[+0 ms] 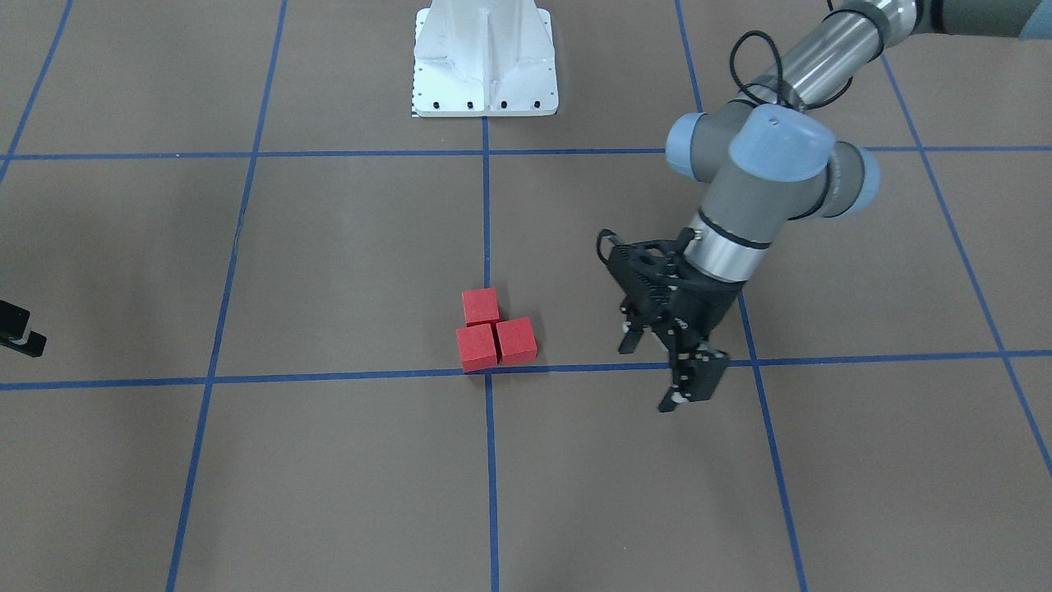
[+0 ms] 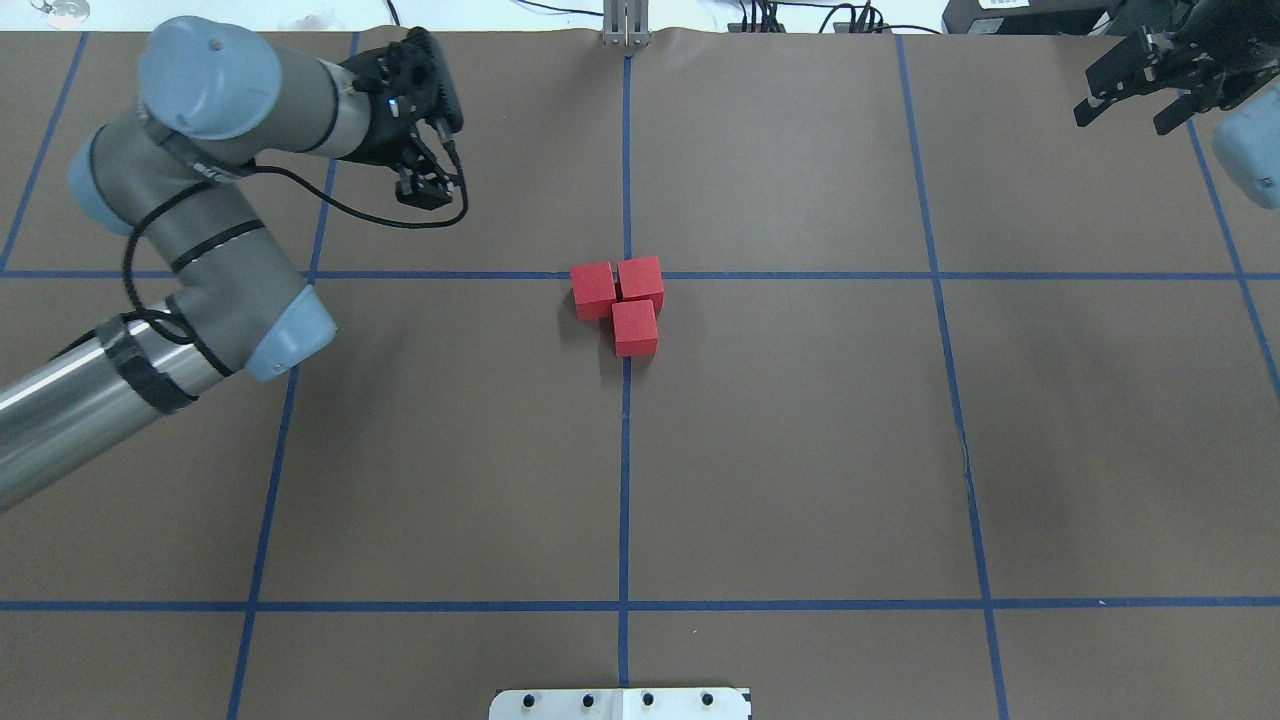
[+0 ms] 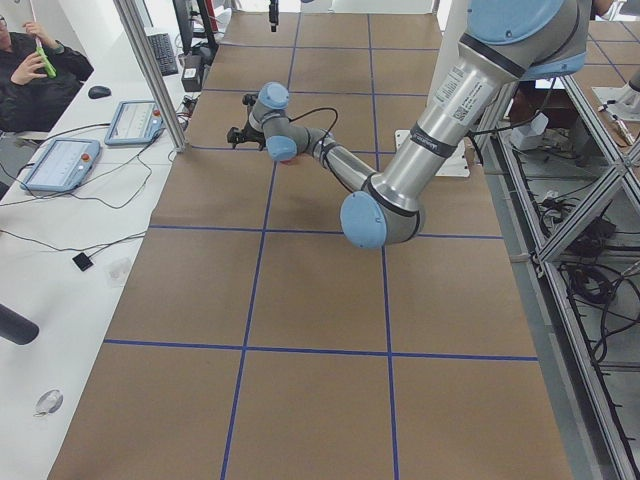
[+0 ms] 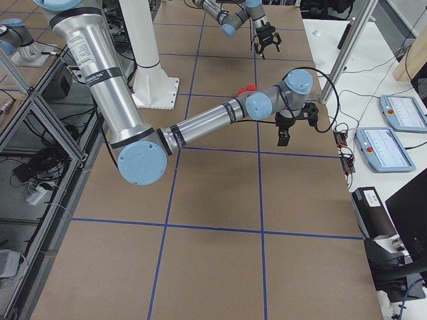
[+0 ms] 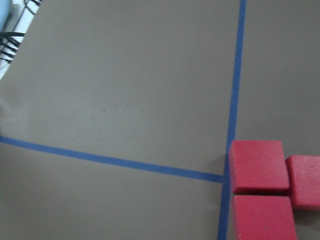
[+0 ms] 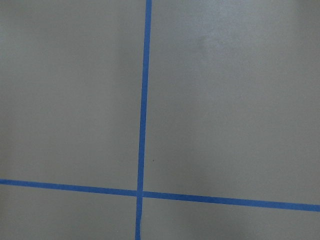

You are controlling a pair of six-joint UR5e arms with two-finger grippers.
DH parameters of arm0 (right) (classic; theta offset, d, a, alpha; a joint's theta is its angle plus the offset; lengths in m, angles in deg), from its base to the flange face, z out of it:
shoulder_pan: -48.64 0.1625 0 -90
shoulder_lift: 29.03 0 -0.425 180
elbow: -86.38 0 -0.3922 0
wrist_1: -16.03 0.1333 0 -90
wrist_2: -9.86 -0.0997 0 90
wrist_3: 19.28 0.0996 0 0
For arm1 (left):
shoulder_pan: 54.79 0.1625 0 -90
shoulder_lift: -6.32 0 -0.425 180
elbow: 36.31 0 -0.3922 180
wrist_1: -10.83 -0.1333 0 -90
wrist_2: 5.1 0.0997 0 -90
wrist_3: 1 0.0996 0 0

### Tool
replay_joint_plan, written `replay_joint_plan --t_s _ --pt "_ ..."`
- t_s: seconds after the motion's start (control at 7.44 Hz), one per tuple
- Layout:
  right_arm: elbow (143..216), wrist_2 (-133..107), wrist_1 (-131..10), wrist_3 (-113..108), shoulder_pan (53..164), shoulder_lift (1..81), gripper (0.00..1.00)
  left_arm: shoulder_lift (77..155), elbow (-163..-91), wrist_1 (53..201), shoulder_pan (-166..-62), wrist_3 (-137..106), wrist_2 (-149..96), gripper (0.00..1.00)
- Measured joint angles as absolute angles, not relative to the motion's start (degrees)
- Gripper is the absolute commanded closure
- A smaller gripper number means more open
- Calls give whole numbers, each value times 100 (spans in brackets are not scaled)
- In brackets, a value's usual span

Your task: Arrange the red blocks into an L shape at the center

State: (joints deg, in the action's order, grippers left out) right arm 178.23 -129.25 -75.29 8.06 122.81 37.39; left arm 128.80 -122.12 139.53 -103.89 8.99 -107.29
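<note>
Three red blocks [image 2: 593, 290] sit bunched at the middle of your brown surface [image 2: 800, 450], right by the centre crossing of the blue grid lines [image 2: 625, 480]. Two of them lie side by side just on the robot's side of the cross line. The third tucks in against the one on the robot's right, nearer the robot's base, so you're looking at an L. All three touch, though the edges line up a little unevenly.

Over on the robot's left, the left hand [image 1: 662, 366] hangs with its fingers pointing down at the surface, jaws spread, nothing between them. It is well apart from the blocks, close to the next grid crossing along. Its wrist camera catches the blocks in the lower right corner of its view.

Look to the far right corner and you'll find the right hand [image 2: 1130, 108], also spread wide and carrying nothing, far from the blocks. Its wrist camera shows only bare surface and a grid crossing
</note>
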Motion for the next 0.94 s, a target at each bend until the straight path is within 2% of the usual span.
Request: replay_joint_plan --t_s 0.4,0.54,0.94 --pt "17873 -12931 -7531 802 12369 3786 1 11663 -12744 14057 -11198 246 -10869 0" --pt "17891 -12938 -7535 788 12422 3827 1 11447 -12659 14024 -11494 -192 -11512 5" --pt "18009 -13037 -7534 726 12698 4043 1 10869 -12338 13780 -12329 -1531 -12721 1"
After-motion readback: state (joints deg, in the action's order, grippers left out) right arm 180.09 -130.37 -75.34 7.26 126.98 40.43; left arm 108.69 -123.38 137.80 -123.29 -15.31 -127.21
